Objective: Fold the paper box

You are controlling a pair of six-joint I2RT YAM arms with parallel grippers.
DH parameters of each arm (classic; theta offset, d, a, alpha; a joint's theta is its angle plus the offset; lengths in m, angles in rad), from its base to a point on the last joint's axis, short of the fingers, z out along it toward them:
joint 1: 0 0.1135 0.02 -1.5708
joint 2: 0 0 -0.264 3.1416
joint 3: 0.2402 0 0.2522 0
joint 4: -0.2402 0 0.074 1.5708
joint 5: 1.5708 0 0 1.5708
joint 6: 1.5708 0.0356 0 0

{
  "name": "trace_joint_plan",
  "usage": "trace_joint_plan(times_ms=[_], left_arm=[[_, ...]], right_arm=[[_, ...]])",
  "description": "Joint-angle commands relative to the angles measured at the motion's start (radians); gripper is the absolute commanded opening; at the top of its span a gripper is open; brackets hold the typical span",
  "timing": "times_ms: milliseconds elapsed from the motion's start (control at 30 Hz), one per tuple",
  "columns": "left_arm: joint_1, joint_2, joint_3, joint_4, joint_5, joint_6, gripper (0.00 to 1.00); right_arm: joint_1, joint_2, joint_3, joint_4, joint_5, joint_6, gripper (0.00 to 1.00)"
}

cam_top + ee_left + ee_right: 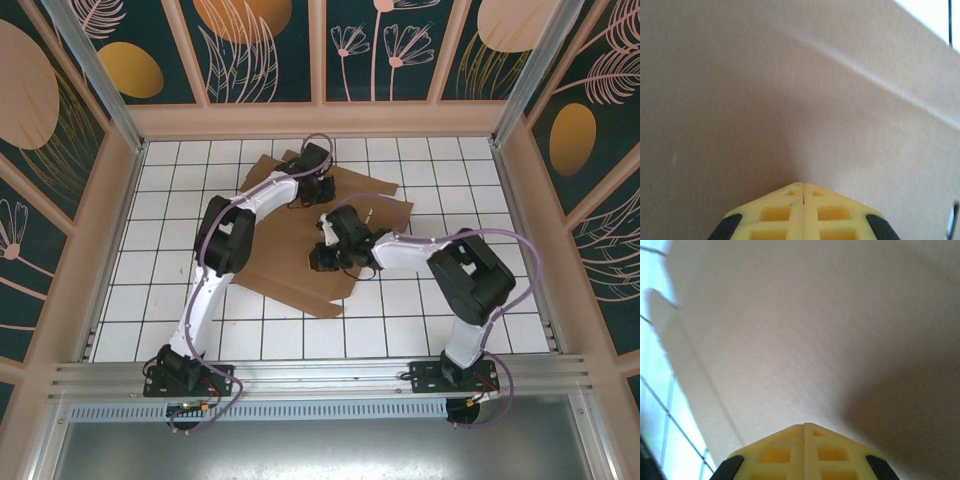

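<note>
The paper box [290, 250] is a flat brown cardboard sheet with flaps, lying on the white tiled table in the top view. My left gripper [318, 185] rests on its far part, yellow fingertips pressed together [804, 186] against the cardboard [790, 90], where a crease runs diagonally at the upper right. My right gripper [328, 250] sits over the sheet's middle, also shut [804, 426], its tips down on the cardboard [805, 330]. Neither holds anything.
White tiled floor [180, 210] surrounds the sheet. Wooden walls [320, 120] with dark patterned panels close in the back and sides. A metal rail [320, 375] with the arm bases runs along the near edge. The sheet's left edge and tiles [660, 405] appear in the right wrist view.
</note>
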Motion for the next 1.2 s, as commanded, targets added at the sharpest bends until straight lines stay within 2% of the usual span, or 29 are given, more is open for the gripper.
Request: trace_joint_plan(times_ms=[0,67,133,233,300,400,567,700,833,1000,1167], left_arm=[[0.029,-0.221,-0.133,0.167,0.002,0.044,0.05],[0.037,-0.317,-0.203,0.216,0.005,0.045,0.07],[0.046,-0.378,-0.256,0.197,0.002,0.012,0.03],[0.055,-0.436,-0.375,0.138,-0.001,-0.072,0.0],[0.056,-0.492,-0.517,0.165,0.015,-0.132,0.0],[0.056,-0.569,-0.704,0.214,0.024,-0.202,0.0],[0.07,-0.569,-0.823,0.203,0.011,-0.225,0.0],[0.11,-0.532,-0.847,0.215,0.01,-0.239,0.0],[0.13,-0.477,-0.786,0.188,-0.028,-0.223,0.0],[0.142,-0.358,-0.659,0.146,-0.023,-0.181,0.0],[0.143,-0.312,-0.594,0.125,-0.025,-0.137,0.0]], right_arm=[[-0.061,-0.191,-0.057,0.161,0.029,0.013,0.05],[-0.108,-0.287,-0.11,0.178,0.11,0.001,0.07],[-0.154,-0.363,-0.141,0.156,0.231,-0.01,0.16],[-0.263,-0.401,-0.143,0.108,0.333,-0.049,0.15],[-0.327,-0.355,-0.088,0.036,0.371,-0.074,0.1],[-0.377,-0.196,0.05,-0.082,0.37,-0.129,0.03],[-0.377,0.025,0.188,-0.187,0.396,-0.175,0.01],[-0.377,0.133,0.217,-0.229,0.429,-0.162,0.0],[-0.373,0.164,0.167,-0.251,0.442,-0.143,0.0],[-0.33,0.056,0.004,-0.244,0.412,-0.113,0.0],[-0.201,-0.078,-0.165,-0.214,0.251,-0.047,0.03]])
